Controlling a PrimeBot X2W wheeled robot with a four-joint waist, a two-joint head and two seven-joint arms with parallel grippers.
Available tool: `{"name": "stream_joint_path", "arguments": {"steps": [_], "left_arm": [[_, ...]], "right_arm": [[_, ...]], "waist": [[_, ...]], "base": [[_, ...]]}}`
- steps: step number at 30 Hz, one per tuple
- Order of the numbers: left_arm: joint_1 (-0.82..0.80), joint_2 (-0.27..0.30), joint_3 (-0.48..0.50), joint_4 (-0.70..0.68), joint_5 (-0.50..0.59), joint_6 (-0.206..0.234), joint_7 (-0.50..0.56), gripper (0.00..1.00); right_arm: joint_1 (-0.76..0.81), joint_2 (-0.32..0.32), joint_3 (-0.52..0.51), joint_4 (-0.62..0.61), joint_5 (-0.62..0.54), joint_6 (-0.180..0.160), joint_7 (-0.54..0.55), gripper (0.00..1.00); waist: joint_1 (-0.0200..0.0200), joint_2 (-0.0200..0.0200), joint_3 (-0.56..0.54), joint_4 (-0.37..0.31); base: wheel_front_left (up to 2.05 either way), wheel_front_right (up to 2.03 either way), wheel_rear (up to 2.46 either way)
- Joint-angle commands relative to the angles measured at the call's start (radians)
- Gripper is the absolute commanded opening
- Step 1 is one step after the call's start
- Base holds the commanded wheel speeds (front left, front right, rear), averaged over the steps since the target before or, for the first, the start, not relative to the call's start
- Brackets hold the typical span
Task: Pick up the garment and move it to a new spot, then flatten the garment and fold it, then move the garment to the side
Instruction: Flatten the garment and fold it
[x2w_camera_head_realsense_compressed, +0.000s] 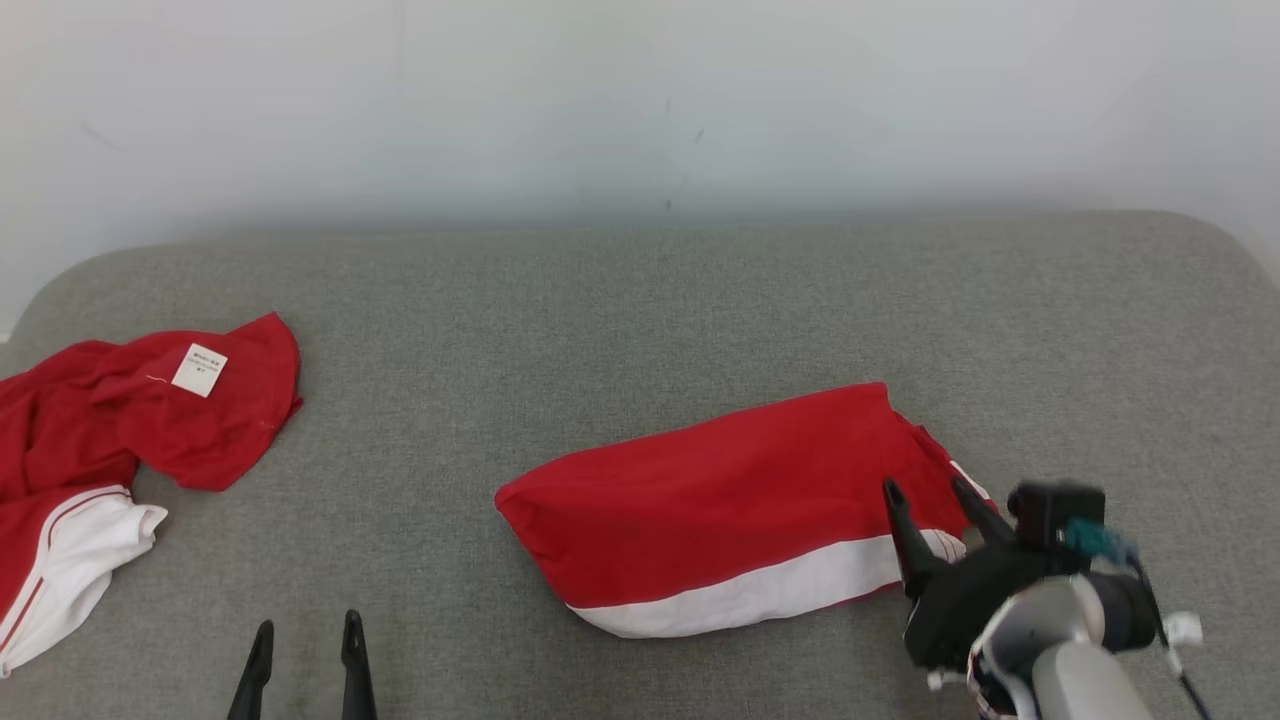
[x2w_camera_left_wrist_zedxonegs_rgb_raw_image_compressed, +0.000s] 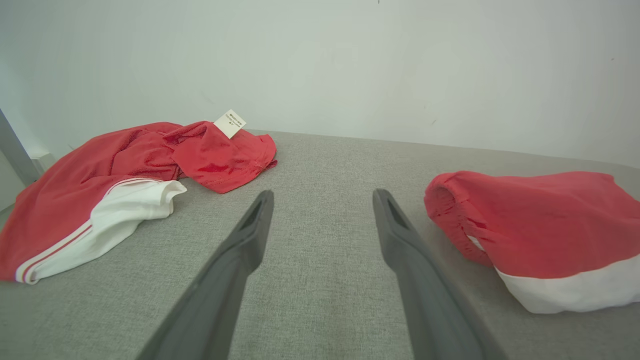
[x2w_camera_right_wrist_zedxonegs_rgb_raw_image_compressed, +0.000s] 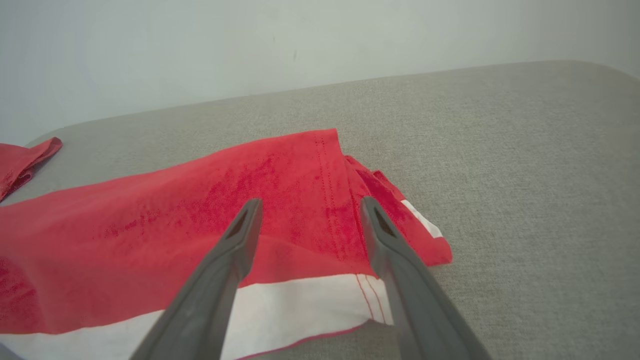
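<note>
Waistband (x2w_camera_left_wrist_zedxonegs_rgb_raw_image_compressed: 448, 220) of garment (x2w_camera_left_wrist_zedxonegs_rgb_raw_image_compressed: 545, 225), near left tool (x2w_camera_left_wrist_zedxonegs_rgb_raw_image_compressed: 322, 194)

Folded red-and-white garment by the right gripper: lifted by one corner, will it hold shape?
Probably not: the folded garment is thin, soft cloth with loose layers at its right end, so it would likely droop and unfold. Likely light. Pushed, it may bunch on the woven grey surface rather than slide.

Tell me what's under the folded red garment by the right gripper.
The folded garment lies on the grey cushion; at its right end a lower red-and-white layer peeks out. Anything else beneath is covered.
</note>
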Motion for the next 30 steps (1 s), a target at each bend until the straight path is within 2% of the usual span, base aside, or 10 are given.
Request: {"name": "stream_joint_path", "arguments": {"steps": [1, 6, 12, 16, 28, 29, 30], "left_arm": [[-0.014, -0.003, 0.001, -0.002, 0.009, -0.007, -0.003, 1.00], [-0.038, -0.004, -0.013, -0.004, 0.011, -0.021, -0.004, 1.00], [-0.059, -0.004, -0.030, -0.004, -0.002, -0.026, -0.004, 1.00], [-0.072, -0.005, -0.029, 0.001, -0.005, -0.034, -0.004, 1.00], [-0.069, -0.005, -0.043, 0.000, -0.019, -0.029, -0.004, 1.00], [-0.069, -0.005, -0.044, 0.002, -0.018, -0.030, -0.004, 1.00], [-0.069, -0.005, -0.044, 0.002, -0.019, -0.030, -0.004, 1.00]], "right_arm": [[-0.022, -0.011, -0.005, 0.007, 0.010, -0.002, 0.044, 1.00], [-0.135, -0.027, -0.043, 0.034, 0.007, -0.002, 0.296, 1.00], [-0.226, -0.032, -0.080, 0.082, -0.012, -0.002, 0.433, 1.00], [-0.265, -0.041, -0.075, 0.123, -0.025, -0.002, 0.454, 1.00], [-0.291, -0.058, -0.023, 0.197, -0.002, -0.002, 0.430, 1.00], [-0.290, -0.059, -0.017, 0.199, 0.001, -0.002, 0.429, 0.99], [-0.289, -0.060, -0.010, 0.200, 0.004, -0.002, 0.427, 0.93]], "waist": [[0.0000, 0.0000, 0.007, 0.002], [0.0000, 0.0000, 0.038, 0.017], [0.0000, 0.0000, 0.080, 0.035], [0.0000, 0.0000, 0.104, 0.045], [0.0000, 0.0000, 0.119, 0.057], [0.0000, 0.0000, 0.118, 0.057], [0.0000, 0.0000, 0.118, 0.056]], "base": [[0.00, 0.00, 0.00], [0.00, 0.00, 0.00], [0.00, 0.00, 0.00], [0.00, 0.00, 0.00], [0.00, 0.00, 0.00], [0.00, 0.00, 0.00], [0.00, 0.00, 0.00]]}}
